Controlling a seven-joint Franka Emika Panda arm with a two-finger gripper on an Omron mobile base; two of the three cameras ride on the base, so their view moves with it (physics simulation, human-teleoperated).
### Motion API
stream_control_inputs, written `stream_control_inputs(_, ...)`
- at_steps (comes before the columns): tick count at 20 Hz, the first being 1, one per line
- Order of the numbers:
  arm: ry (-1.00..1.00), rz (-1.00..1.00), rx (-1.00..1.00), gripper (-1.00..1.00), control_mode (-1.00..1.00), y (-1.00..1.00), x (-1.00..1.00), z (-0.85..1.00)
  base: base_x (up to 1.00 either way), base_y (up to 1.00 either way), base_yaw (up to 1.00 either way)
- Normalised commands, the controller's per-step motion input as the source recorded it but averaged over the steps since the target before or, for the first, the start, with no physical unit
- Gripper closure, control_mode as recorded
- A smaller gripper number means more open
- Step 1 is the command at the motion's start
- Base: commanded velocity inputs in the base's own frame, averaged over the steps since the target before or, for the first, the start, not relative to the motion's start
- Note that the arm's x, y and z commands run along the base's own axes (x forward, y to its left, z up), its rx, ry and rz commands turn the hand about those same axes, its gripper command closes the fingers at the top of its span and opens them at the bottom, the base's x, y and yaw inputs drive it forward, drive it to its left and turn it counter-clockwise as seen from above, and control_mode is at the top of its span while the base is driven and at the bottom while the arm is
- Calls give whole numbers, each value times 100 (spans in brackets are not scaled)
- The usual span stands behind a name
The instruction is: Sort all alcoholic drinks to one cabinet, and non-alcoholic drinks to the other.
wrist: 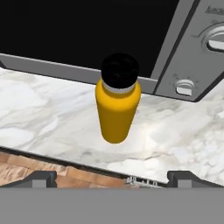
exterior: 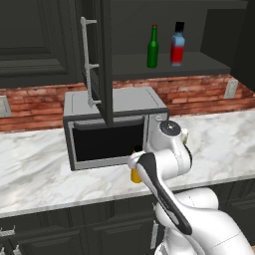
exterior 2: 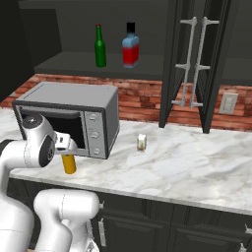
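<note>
The yellow-orange bottle (wrist: 117, 105) with a black cap stands upright on the marble counter just in front of the microwave; it also shows as the yellow-orange bottle (exterior 2: 69, 164) (exterior: 135, 175) under my hand. My gripper (wrist: 113, 178) hovers above it, open, with its two tips spread wide and nothing between them. On the open upper cabinet's shelf stand the green bottle (exterior: 153, 47) (exterior 2: 100, 47) and the blue-and-red bottle (exterior: 178, 46) (exterior 2: 130, 48), side by side. A small pale cream container (exterior 2: 141, 142) sits on the counter to the right of the microwave.
The grey microwave (exterior: 110, 130) (exterior 2: 74, 114) sits right behind the yellow bottle. Dark cabinet doors (exterior: 97, 60) (exterior 2: 193, 64) with silver handles hang open above the marble counter (exterior 2: 187, 162). A red brick wall runs behind. The counter's front edge is close to the bottle.
</note>
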Motion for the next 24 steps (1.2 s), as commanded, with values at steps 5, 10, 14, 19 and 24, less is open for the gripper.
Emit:
stream_control_inputs(5, 0, 0, 0, -100, -100, 7, 16, -23, 0, 0, 0)
stream_control_inputs(10, 0, 0, 0, -100, -100, 5, 17, -19, 0, 0, 0)
stream_control_inputs(14, 0, 0, 0, -100, -100, 1, 12, -8, 0, 0, 0)
stream_control_inputs(19, 0, 0, 0, -100, -100, 0, 11, -3, 0, 0, 0)
stream_control_inputs(24, 0, 0, 0, -100, -100, 0, 13, -8, 0, 0, 0)
